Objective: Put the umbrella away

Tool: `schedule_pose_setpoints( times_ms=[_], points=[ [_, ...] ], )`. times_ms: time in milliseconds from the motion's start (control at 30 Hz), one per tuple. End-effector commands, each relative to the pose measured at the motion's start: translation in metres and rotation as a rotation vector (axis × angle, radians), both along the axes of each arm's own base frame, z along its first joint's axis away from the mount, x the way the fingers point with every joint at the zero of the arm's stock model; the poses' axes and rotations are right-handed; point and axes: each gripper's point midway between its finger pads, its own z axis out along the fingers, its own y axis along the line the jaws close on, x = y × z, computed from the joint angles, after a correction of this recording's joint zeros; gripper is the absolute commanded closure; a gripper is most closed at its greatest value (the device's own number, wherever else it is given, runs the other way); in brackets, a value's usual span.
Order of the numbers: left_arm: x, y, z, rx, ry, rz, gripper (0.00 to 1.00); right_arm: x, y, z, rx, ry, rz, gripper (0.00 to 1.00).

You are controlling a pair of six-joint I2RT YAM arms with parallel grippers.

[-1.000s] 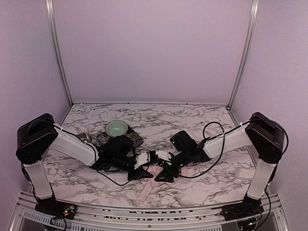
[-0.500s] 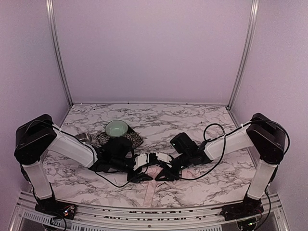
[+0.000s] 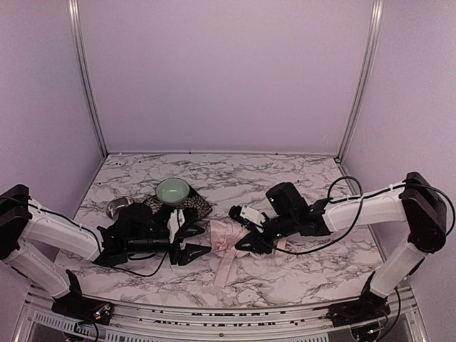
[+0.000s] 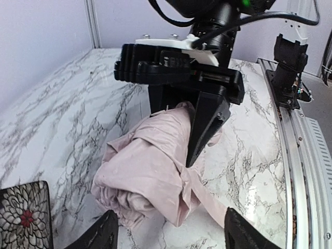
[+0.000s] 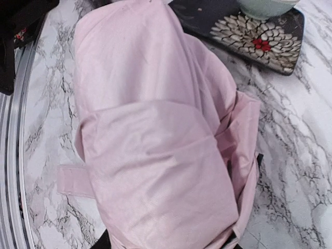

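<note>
The umbrella (image 3: 226,237) is a folded bundle of pale pink fabric held just above the marble table, with a pink band trailing toward the near edge. My right gripper (image 3: 247,239) is shut on its right end; in the right wrist view the fabric (image 5: 155,155) fills the space between the black fingers (image 5: 108,241). My left gripper (image 3: 194,239) stands open just left of the bundle and apart from it. In the left wrist view the umbrella (image 4: 148,171) lies ahead of my open left gripper (image 4: 171,239), and the right arm's black finger (image 4: 207,122) presses into it.
A dark floral mat (image 3: 187,205) with a pale green bowl (image 3: 173,189) on it lies behind the left gripper. A small metal dish (image 3: 117,207) sits further left. The metal rail (image 4: 298,171) runs along the table's near edge.
My left gripper has opened, let go of the umbrella and drawn back to the left. My right gripper has closed on the umbrella and now holds it alone.
</note>
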Motion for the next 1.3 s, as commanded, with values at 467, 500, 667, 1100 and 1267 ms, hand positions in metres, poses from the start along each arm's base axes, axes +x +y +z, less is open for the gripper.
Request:
schedule_pose_setpoints(
  times_ms=[467,500,667,1100,1267],
  points=[
    [-0.02,-0.026,0.015,-0.269,0.007,-0.138,0.25,-0.003,0.014,0.151,0.346,-0.171,0.011,1.0],
    [-0.022,-0.028,0.014,-0.265,0.009,-0.154,0.26,-0.005,0.014,0.155,0.357,-0.175,0.017,1.0],
    [-0.03,-0.026,0.005,-0.239,-0.023,-0.203,0.6,-0.014,0.015,0.174,0.405,-0.174,0.065,1.0],
    [-0.025,-0.022,-0.024,-0.125,-0.007,-0.181,1.0,-0.049,0.007,0.226,0.517,-0.207,0.217,1.0],
    [-0.014,-0.018,-0.033,-0.097,-0.029,-0.157,1.0,-0.11,-0.006,0.236,0.571,-0.15,0.532,1.0]
  ],
)
